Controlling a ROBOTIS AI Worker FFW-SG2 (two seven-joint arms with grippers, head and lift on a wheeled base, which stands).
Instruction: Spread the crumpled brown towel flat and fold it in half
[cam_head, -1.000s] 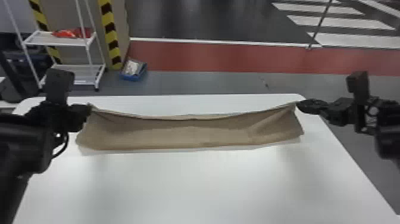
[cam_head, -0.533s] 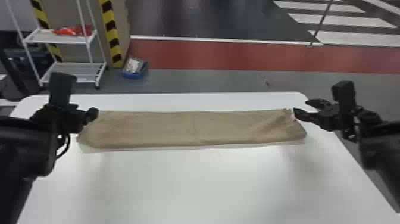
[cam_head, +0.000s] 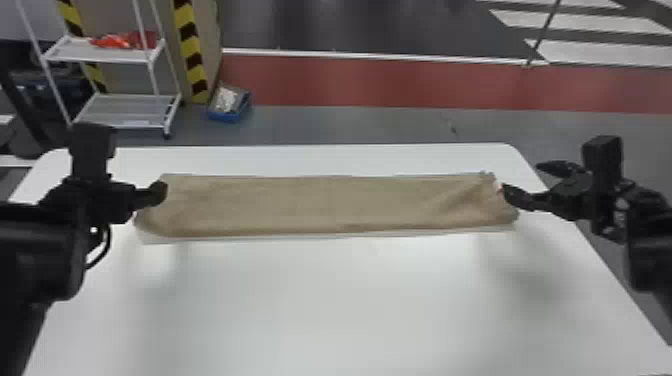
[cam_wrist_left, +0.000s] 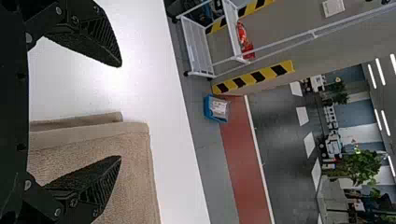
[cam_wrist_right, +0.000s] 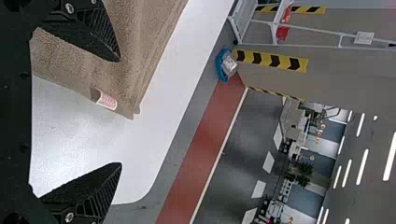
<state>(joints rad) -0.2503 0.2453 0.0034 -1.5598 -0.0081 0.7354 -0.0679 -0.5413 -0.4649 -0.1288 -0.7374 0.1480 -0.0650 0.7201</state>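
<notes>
The brown towel (cam_head: 320, 205) lies as a long, folded strip across the back part of the white table, with slight wrinkles near its right end. At its left end is my left gripper (cam_head: 159, 194). Off the right end stands my right gripper (cam_head: 532, 182), fingers spread. The left wrist view has my left gripper (cam_wrist_left: 120, 112) open, one finger over the towel (cam_wrist_left: 133, 172) and the other over bare table. In the right wrist view my right gripper (cam_wrist_right: 120, 112) is open too, one finger over the towel (cam_wrist_right: 135, 51) near a corner with a small tag (cam_wrist_right: 106, 100).
The white table (cam_head: 340, 305) extends in front of the towel, with its back edge close behind it. Past the table stand a white shelf rack (cam_head: 125, 110) and a blue box (cam_head: 230, 104) on the floor.
Both grippers have let go of the towel's back corners, and the right one has opened wide. The towel's back edge, earlier sagging between them, now lies straight on the table.
</notes>
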